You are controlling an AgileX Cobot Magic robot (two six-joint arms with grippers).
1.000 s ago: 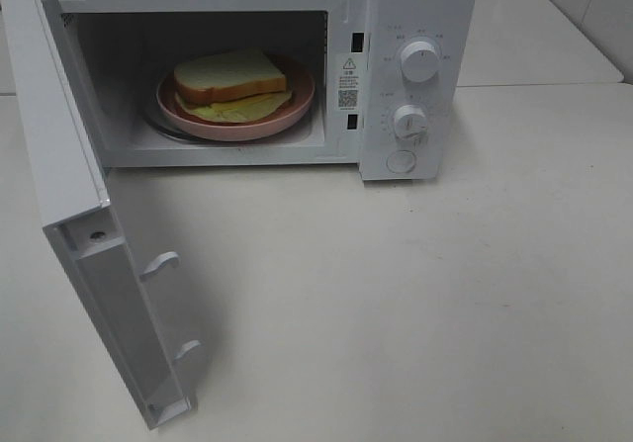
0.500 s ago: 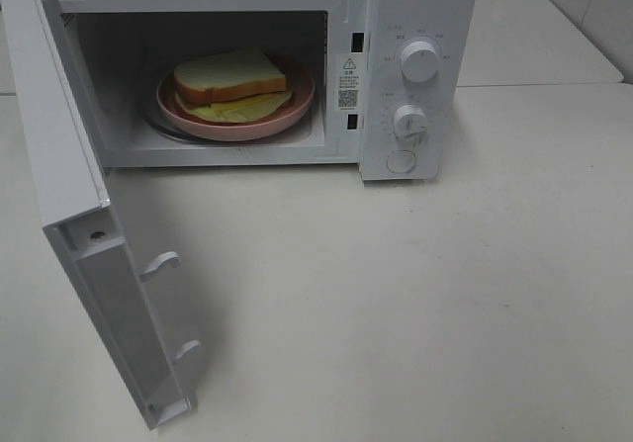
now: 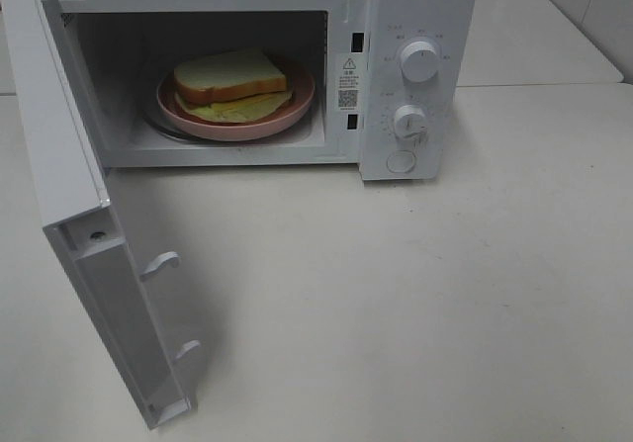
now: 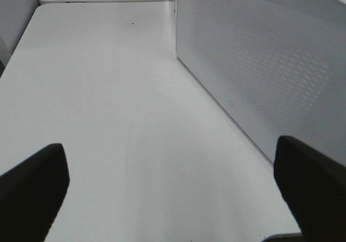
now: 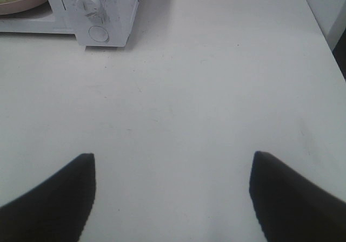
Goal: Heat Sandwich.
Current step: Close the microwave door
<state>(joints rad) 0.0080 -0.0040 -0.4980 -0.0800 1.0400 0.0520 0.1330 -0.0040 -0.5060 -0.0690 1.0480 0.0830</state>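
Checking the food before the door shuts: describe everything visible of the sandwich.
The sandwich is a pale cream bread slice with a tan crust, lying flat over a thin yellowish layer that pokes out at the front and looks like cheese. It sits on a round pink plate inside the white microwave, whose door stands wide open. Only the plate touches it.

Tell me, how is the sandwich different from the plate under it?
The sandwich is squarish with straight edges, but the plate is round. The sandwich is pale cream bread with yellow filling, while the plate is salmon pink. The sandwich is smaller and lies on top; the plate is wider and sits underneath. Both are inside the white microwave, whose door is open.
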